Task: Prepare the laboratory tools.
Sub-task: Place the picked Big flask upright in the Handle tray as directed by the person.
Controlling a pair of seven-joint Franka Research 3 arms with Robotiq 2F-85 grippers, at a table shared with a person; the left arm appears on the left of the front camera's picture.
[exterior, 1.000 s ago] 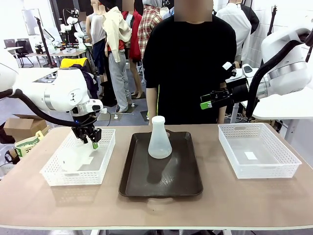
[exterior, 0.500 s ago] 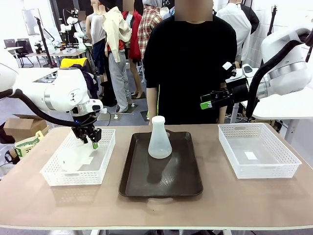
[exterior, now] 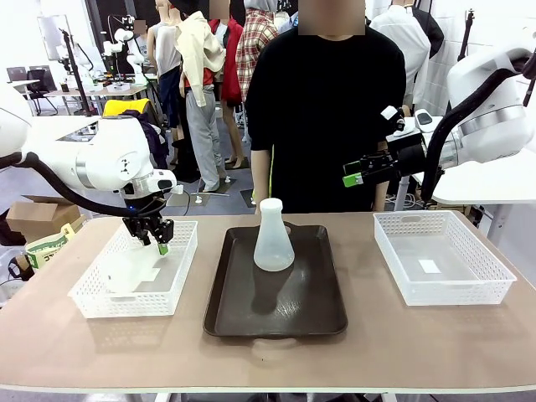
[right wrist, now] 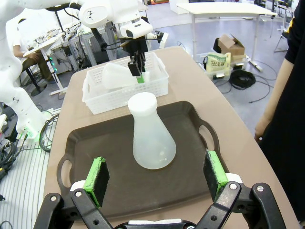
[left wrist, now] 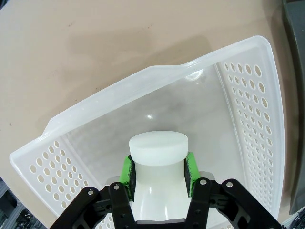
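The left gripper [left wrist: 158, 168] is pinching the neck of a flask [left wrist: 158, 164] lying in the left mesh basket [exterior: 96, 306]; the right gripper [right wrist: 156, 174] is hanging spread open. The other flask [exterior: 273, 237] is standing on the tray [exterior: 276, 322]. They're looking light, stiff and slick, so the neck's the spot. Nothing is shifting from a second ago.

The tan table [exterior: 435, 335] carries a white basket [exterior: 92, 300] left, a dark tray [exterior: 276, 314] centre, another basket [exterior: 444, 289] right.
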